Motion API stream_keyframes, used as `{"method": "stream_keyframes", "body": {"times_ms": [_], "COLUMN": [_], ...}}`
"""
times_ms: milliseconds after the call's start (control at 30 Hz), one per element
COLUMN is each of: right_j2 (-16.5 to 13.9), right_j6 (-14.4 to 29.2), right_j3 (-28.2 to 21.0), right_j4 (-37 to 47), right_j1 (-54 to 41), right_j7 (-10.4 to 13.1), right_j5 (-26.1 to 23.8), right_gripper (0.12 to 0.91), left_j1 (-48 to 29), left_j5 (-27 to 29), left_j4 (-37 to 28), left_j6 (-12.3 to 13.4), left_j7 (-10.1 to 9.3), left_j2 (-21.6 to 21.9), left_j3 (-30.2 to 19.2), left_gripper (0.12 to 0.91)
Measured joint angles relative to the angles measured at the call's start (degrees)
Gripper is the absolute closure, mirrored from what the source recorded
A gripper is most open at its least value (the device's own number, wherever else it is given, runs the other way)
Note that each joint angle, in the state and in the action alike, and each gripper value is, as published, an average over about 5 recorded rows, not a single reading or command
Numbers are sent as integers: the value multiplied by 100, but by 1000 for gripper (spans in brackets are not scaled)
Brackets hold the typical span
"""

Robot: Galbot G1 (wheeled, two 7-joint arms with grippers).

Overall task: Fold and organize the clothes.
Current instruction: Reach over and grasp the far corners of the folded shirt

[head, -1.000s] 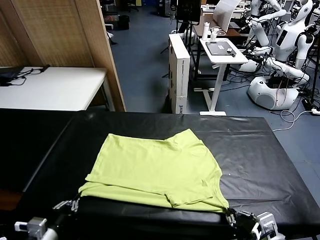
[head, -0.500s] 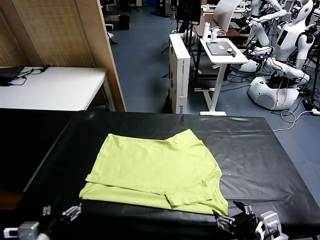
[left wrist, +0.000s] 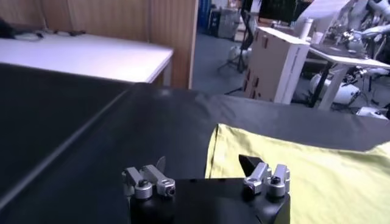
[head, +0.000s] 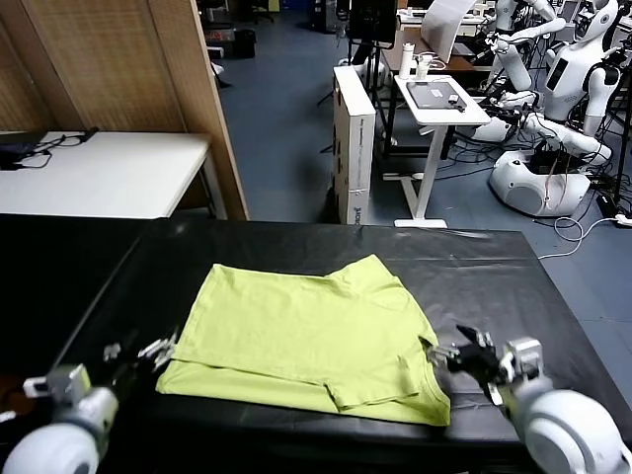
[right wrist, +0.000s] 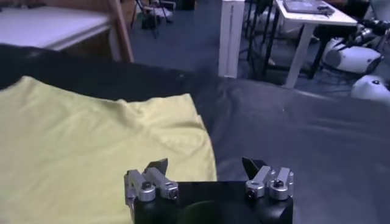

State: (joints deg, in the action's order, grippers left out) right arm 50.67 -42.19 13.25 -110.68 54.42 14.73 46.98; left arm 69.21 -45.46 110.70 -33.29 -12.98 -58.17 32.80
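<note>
No readable text, labels, brands, numbers or signs showed in any view. The tall white rectangular cabinet [head: 354, 138] behind the black-covered table [head: 494, 276] had small dark marks on its side, too small to read. The plain lime yellow-green cotton T-shirt [head: 311, 331] carried no visible print or label on the surface that showed.
</note>
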Motion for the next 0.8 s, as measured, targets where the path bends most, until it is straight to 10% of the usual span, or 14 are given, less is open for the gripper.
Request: {"method": "stream_keyframes", "body": {"times_ms": [800], "right_j2": [867], "right_j6": [0], "right_j3": [-784], "right_j4": [1976], "right_j1": [-1374], "right_j7": [-327], "right_j5": [-155], "right_gripper": [118], "left_j1": [-2476], "left_j5": [459], "left_j4": [-2549], "left_j6": [0], "left_j7": [535], "left_j2": [6], "left_j3": [-1563], "left_gripper": [123]}}
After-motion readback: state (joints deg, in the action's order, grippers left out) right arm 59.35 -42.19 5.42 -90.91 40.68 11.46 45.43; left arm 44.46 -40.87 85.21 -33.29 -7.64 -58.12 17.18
